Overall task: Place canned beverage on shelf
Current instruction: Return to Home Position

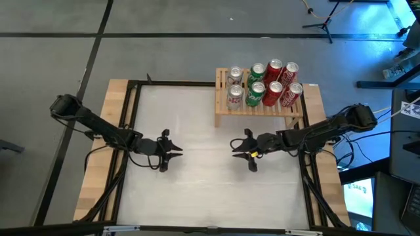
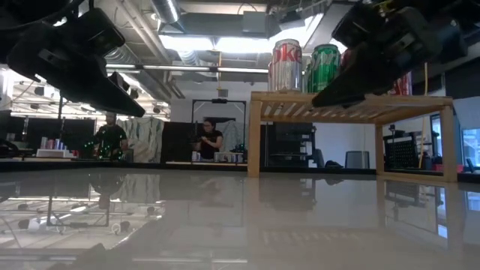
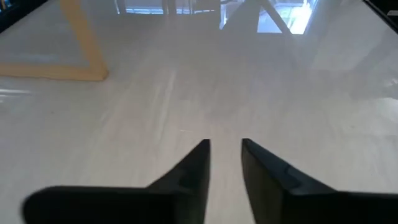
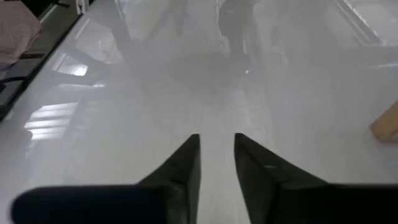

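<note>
The light-wood slatted shelf (image 1: 259, 108) stands on its short legs at the table's far right; it also shows in the low view (image 2: 352, 106). Several cans stand upright on its top: silver (image 1: 235, 97), green (image 1: 256, 92) and red (image 1: 274, 92). No can is on the table top. My left gripper (image 1: 178, 150) hovers left of the table's middle, fingers a little apart and empty (image 3: 225, 144). My right gripper (image 1: 233, 145) hovers right of the middle, in front of the shelf, fingers a little apart and empty (image 4: 216, 138). The two grippers point at each other.
The white table top (image 1: 197, 190) has a wooden border (image 1: 98, 170) on its left and right sides. The shelf's leg (image 4: 387, 124) shows at the edge of the right wrist view. Two people (image 2: 210, 139) stand far back in the room.
</note>
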{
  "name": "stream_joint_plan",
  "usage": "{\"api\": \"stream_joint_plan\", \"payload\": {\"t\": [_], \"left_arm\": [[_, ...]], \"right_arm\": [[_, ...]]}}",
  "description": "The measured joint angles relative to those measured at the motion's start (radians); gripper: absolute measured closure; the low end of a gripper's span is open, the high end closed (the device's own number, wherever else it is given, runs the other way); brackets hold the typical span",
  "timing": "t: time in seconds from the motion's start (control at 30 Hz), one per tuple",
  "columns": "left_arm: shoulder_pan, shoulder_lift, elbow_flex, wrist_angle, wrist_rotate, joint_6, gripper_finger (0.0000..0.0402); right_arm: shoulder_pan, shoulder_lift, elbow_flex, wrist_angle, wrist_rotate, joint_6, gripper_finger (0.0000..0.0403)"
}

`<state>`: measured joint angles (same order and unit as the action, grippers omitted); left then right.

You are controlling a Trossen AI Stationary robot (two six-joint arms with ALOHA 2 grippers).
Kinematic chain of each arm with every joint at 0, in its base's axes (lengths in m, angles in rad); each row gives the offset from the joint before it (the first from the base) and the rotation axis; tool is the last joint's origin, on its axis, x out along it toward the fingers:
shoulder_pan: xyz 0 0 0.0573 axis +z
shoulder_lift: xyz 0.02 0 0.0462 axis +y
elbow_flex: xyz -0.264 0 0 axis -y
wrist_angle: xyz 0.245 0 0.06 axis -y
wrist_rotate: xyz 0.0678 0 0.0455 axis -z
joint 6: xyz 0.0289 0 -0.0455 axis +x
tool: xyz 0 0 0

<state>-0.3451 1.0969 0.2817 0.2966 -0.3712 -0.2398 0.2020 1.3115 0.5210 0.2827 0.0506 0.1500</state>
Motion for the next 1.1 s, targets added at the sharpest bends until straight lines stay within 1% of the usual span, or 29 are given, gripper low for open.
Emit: {"api": "stream_joint_plan", "payload": {"t": [0.1, 0.27, 0.37, 0.47, 0.57, 0.7, 0.83, 0.9, 1.03, 1.1], "left_arm": [[0.011, 0.0, 0.0, 0.0, 0.001, 0.013, 0.0352], [0.065, 0.001, 0.0, 0.0, 0.092, 0.048, 0.0394], [0.111, -0.009, 0.0, -0.006, 0.161, 0.066, 0.0399], [0.159, -0.058, -0.018, 0.002, 0.245, 0.092, 0.0399], [0.209, -0.144, -0.077, 0.032, 0.286, 0.101, 0.0401], [0.267, -0.303, -0.183, 0.056, 0.308, 0.087, 0.0401], [0.311, -0.459, -0.253, 0.066, 0.33, 0.078, 0.0401], [0.328, -0.532, -0.275, 0.059, 0.337, 0.082, 0.0401], [0.345, -0.651, -0.274, -0.03, 0.341, 0.091, 0.0401], [0.351, -0.701, -0.274, -0.045, 0.341, 0.1, 0.0401]], "right_arm": [[-0.001, -0.052, -0.05, 0.026, -0.003, -0.008, 0.0339], [-0.002, -0.194, -0.171, 0.072, 0.024, -0.004, 0.0365], [-0.001, -0.302, -0.226, 0.083, 0.025, 0.0, 0.0373], [0.0, -0.409, -0.279, 0.084, 0.025, 0.003, 0.0377], [0.0, -0.507, -0.332, 0.085, 0.028, 0.003, 0.0377], [0.0, -0.623, -0.396, 0.08, 0.045, 0.01, 0.0378], [-0.013, -0.736, -0.444, 0.083, 0.045, 0.007, 0.0378], [-0.029, -0.788, -0.469, 0.078, 0.036, 0.007, 0.0378], [-0.063, -0.882, -0.502, 0.059, 0.013, 0.025, 0.0378], [-0.073, -0.928, -0.51, 0.037, 0.011, 0.028, 0.0378]]}}
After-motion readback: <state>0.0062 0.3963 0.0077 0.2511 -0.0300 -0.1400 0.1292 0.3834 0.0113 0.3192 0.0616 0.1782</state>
